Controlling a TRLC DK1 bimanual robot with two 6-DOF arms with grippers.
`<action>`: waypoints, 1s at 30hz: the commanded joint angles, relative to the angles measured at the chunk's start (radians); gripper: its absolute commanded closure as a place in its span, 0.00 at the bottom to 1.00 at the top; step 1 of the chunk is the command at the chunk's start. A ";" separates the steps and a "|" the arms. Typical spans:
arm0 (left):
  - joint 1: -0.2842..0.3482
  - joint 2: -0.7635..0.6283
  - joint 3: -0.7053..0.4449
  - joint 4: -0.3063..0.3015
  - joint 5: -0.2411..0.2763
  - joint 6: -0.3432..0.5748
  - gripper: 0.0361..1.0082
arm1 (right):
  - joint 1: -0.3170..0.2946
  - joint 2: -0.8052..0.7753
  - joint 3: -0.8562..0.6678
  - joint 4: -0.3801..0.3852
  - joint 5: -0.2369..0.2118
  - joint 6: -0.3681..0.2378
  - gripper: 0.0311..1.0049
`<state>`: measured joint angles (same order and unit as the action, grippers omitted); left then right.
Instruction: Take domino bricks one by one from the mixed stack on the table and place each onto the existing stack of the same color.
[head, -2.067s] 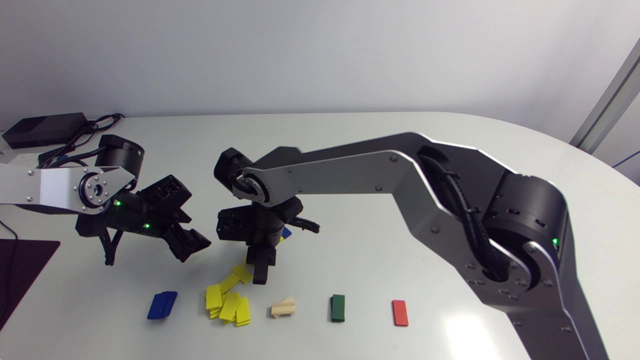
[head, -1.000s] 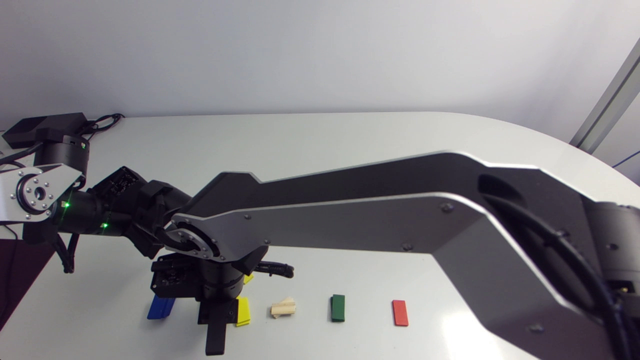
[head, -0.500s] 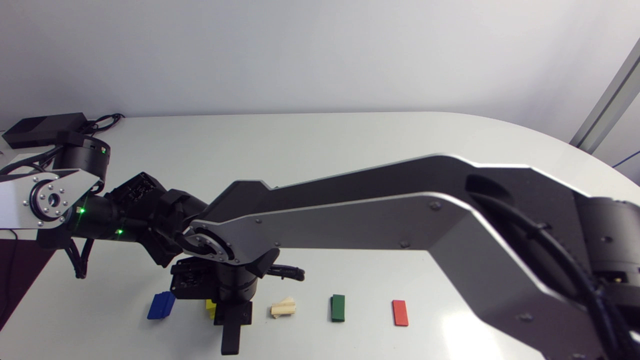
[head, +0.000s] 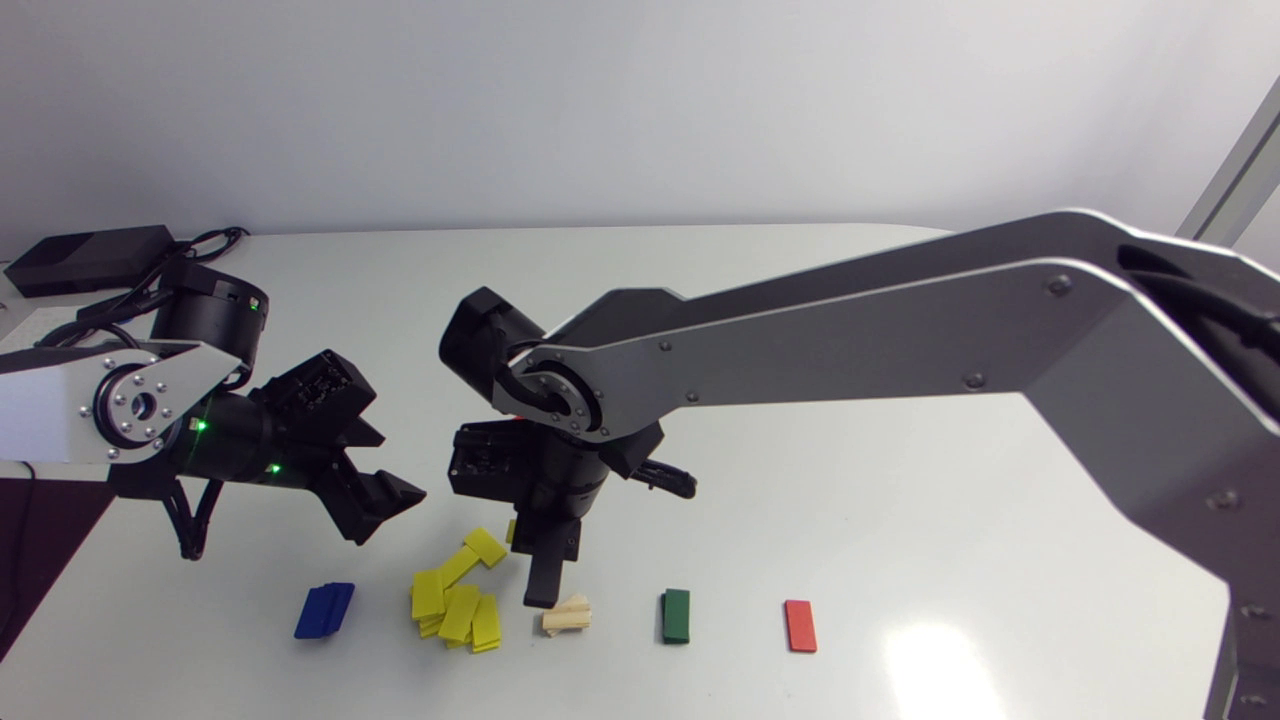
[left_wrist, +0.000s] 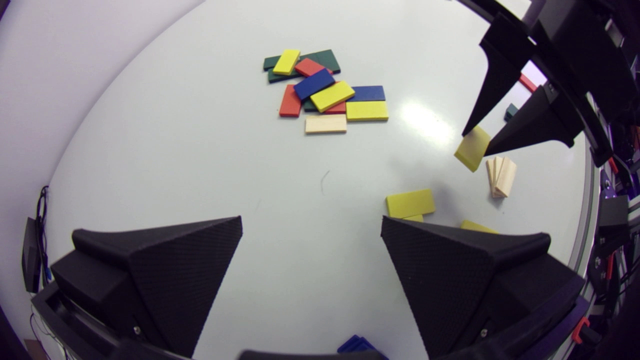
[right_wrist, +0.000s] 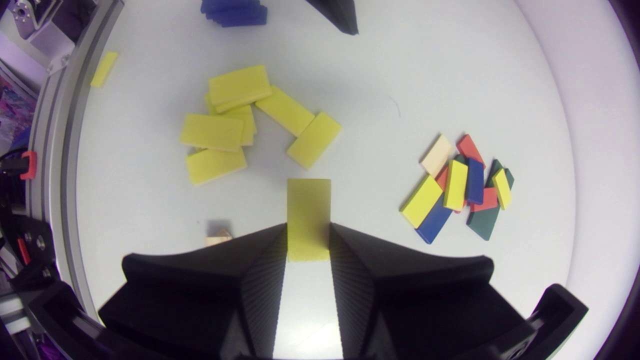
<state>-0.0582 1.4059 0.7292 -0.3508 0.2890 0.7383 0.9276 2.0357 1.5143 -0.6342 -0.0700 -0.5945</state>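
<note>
Domino bricks lie sorted by colour in a row near the table's front edge, so each has a landing spot. The left gripper hangs spread wide and empty behind the blue stack, probably keeping clear. The yellow pile lies toppled and spread, not stacked. Just beside it, the right gripper pinches one yellow brick by its long edges, likely for a flat release. Next come the wood stack, green stack and red brick. The mixed stack sits further back. The table is glossy white, and a black box with cables sits at its far left corner.
</note>
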 joint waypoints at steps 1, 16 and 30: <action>-0.017 0.027 -0.019 0.007 0.012 -0.024 0.02 | -0.007 0.040 -0.039 0.027 -0.001 -0.051 0.83; -0.029 0.022 -0.004 0.001 0.012 -0.022 0.02 | -0.016 0.127 0.049 -0.033 -0.027 -0.130 0.78; -0.124 0.031 0.015 -0.004 0.013 0.021 0.02 | -0.029 0.067 0.032 -0.035 -0.025 -0.103 0.04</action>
<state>-0.1658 1.4139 0.7296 -0.3515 0.2890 0.7429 0.9031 2.1349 1.5448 -0.6544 -0.0971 -0.6991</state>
